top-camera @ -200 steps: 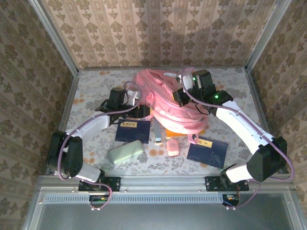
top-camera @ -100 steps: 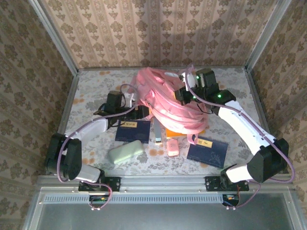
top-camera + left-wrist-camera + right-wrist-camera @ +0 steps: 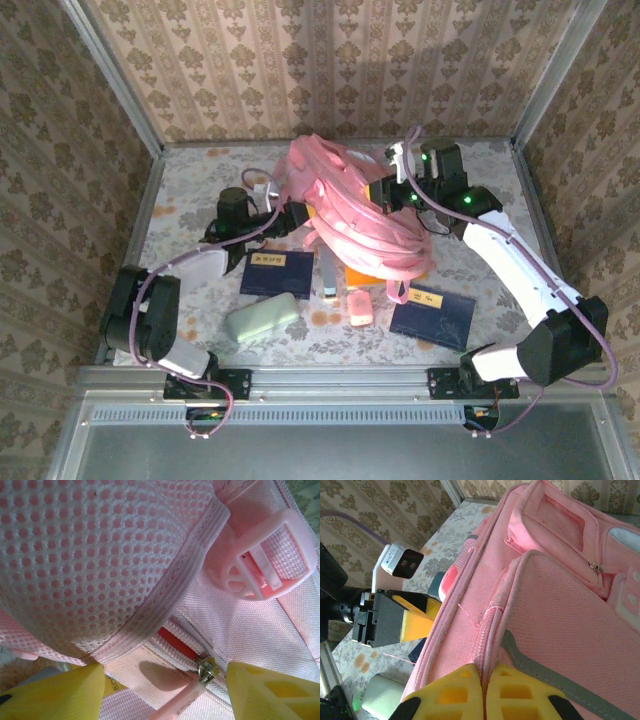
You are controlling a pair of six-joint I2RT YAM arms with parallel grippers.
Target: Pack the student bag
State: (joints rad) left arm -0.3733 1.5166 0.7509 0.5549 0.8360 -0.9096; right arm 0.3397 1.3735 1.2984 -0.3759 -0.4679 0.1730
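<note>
The student bag (image 3: 350, 210), a big pink backpack, lies at the table's middle back. In the left wrist view its mesh panel (image 3: 95, 555), a pink buckle (image 3: 265, 560) and a part-open zip with a metal slider (image 3: 207, 667) are close up. My left gripper (image 3: 295, 215) is at the bag's left side, open, its yellow fingers (image 3: 55, 695) astride the slider and its pink pull tab without touching them. My right gripper (image 3: 385, 195) is shut on the bag's zip seam (image 3: 492, 630) at the upper right, the pads pinching the pink edge.
In front of the bag lie two dark blue books (image 3: 277, 272) (image 3: 432, 315), a pale green case (image 3: 262, 318), a small pink item (image 3: 360, 307) and a narrow strip (image 3: 328, 275). Patterned walls close in the table on three sides.
My left gripper has risen and moved slightly back, up against the bag's side. My right gripper has risen a little with the bag's edge.
</note>
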